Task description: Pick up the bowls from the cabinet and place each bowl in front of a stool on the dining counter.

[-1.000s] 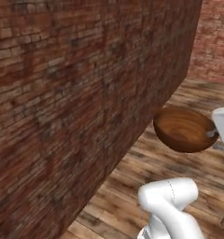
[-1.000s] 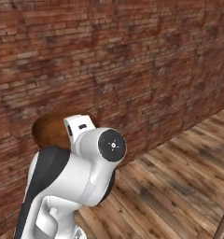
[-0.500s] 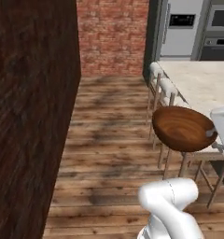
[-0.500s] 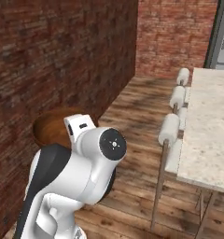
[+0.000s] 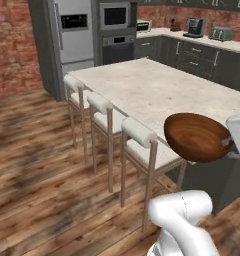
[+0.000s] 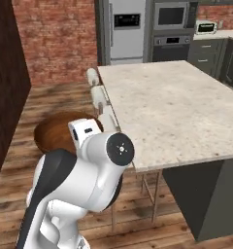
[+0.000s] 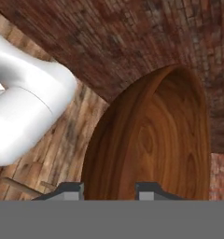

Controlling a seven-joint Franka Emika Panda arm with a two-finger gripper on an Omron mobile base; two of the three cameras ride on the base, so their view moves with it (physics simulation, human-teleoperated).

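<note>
bowl (image 6: 58, 132) half behind arm, gripper (image 7: 109, 189) tips barely showing

Glossy grained wooden bowl (image 5: 198, 136), speckled stone dining counter (image 5: 157, 90), rough brick wall (image 6: 60, 36)

A home kitchen is shown, rendered rather than filmed. A large beige speckled stone worktop (image 5: 177, 92) on a dark base is seen just beyond the end effector (image 7: 109, 189), with three white-cushioned stools (image 5: 142, 145) lined along its near edge. Further off, a steel refrigerator (image 5: 72, 35) and a built-in oven with a microwave (image 5: 116, 16) above are set against the far wall, beside dark grey drawer units (image 5: 202, 57) carrying small appliances. Red brick walls (image 6: 60, 39) and wooden plank flooring (image 5: 37, 175) are seen around.
</note>
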